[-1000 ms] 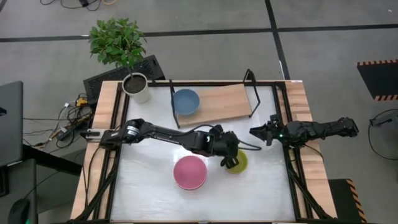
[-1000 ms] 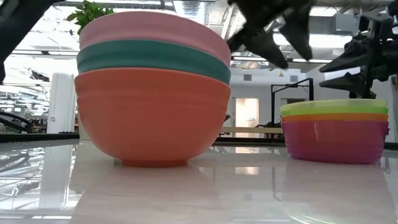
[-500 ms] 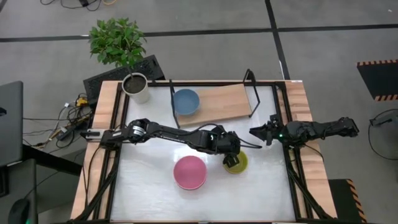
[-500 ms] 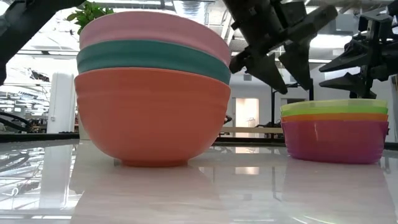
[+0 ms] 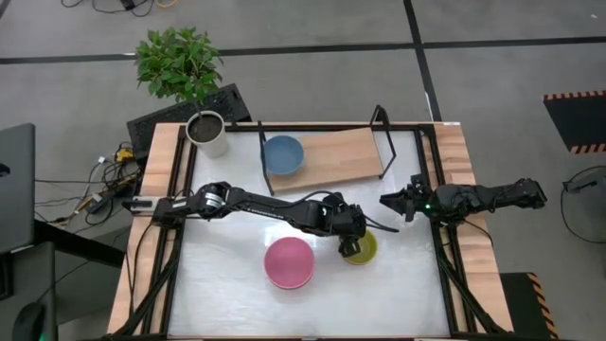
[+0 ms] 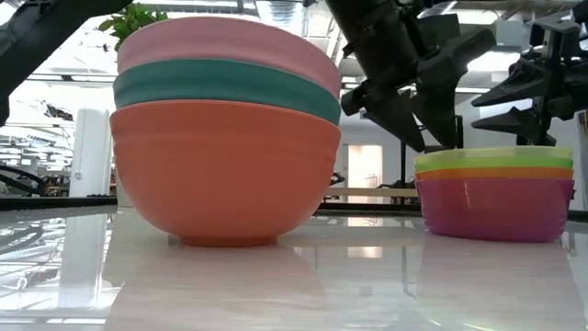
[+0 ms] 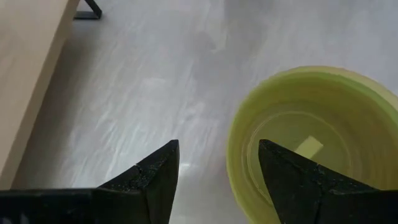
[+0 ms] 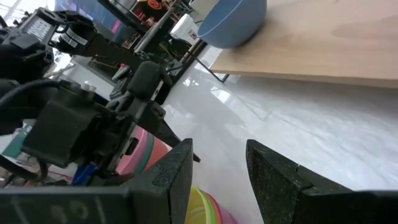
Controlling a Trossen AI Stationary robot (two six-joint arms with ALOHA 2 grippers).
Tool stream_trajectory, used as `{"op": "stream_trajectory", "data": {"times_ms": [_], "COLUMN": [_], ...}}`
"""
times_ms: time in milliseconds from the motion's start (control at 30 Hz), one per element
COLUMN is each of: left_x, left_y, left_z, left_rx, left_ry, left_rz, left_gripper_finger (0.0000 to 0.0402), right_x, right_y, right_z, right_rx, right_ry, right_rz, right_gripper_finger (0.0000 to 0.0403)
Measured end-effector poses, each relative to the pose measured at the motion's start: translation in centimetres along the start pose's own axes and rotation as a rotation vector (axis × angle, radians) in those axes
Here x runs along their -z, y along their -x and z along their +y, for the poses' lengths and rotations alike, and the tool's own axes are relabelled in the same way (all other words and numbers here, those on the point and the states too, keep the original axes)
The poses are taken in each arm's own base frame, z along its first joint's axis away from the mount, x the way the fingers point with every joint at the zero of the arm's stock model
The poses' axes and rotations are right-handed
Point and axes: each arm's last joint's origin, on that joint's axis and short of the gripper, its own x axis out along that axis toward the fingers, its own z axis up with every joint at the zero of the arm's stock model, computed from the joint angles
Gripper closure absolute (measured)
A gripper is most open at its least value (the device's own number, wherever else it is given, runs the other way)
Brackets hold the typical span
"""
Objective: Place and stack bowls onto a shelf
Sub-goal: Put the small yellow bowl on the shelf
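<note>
The left gripper [image 5: 351, 247] hangs with its fingers spread over the near-left rim of the yellow-green bowl [image 5: 363, 248]; in the left wrist view one finger [image 7: 297, 180] sits above the bowl's hollow and the other outside its wall, neither pressed against it. That bowl tops a small stack, orange then purple beneath it in the low view, standing at about four o'clock from the table's middle. The pink bowl [image 5: 289, 261] crowns a second stack over teal and orange-red, at about six o'clock. At twelve o'clock the shelf [image 5: 341, 157] carries a blue bowl [image 5: 282, 154] on its left end. The right gripper [image 5: 390, 202] waits at three o'clock, fingers parted and holding nothing. The white tabletop [image 5: 227, 275] is glossy and mirrors the bowls. A white plant pot [image 5: 207, 133] stands at ten o'clock, on the table's wooden corner, above a grey floor crossed with dark tape lines.
</note>
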Motion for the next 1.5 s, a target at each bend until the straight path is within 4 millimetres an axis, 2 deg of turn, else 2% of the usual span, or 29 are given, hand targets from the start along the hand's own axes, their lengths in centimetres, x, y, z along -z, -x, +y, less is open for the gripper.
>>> {"op": "stream_trajectory", "data": {"times_ms": [333,1033,1367,1500], "left_x": [-0.2,-0.3,0.3,0.4], "left_y": [-0.1,-0.6,0.1,0.3], "left_z": [0.5,0.0,-1.8,-2.0], "left_rx": [-0.039,-0.019,-0.036,-0.101], "left_ry": [-0.012,-0.048,-0.048,-0.041], "left_rz": [-0.01,-0.05,-0.067,-0.085], "left_gripper_finger": [0.0196,0.0196,0.0196,0.0196], "right_x": [0.0,0.0,0.0,0.0], "right_y": [0.0,0.0,0.0,0.0], "right_z": [0.0,0.0,0.0,0.0], "right_rx": [0.0,0.0,0.0,0.0], "right_ry": [0.032,0.054,0.062,0.062], "right_rz": [0.0,0.001,0.001,0.001], "right_gripper_finger": [0.0228,0.0228,0.0228,0.0228]}}
